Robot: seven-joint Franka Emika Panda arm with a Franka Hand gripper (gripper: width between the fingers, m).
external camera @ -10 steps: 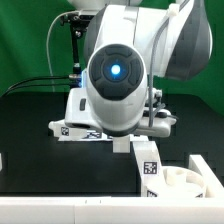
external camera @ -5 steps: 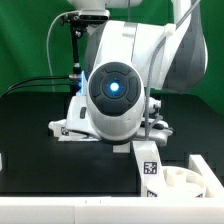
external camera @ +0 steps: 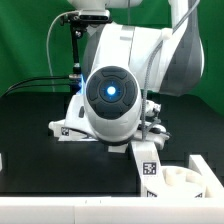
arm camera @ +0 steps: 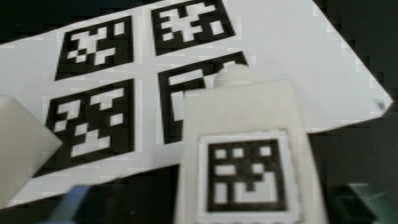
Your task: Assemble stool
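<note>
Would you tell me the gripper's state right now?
Gripper: open.

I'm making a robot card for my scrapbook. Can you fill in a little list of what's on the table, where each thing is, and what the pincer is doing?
arm: big, white, blue light, bent low over the table
table: black
marker board: flat under the arm, four tags showing
leg: white, standing upright, tag on its side, on the exterior view's right of the arm
seat: round, white, lying flat beside the leg
pincer: open
</note>
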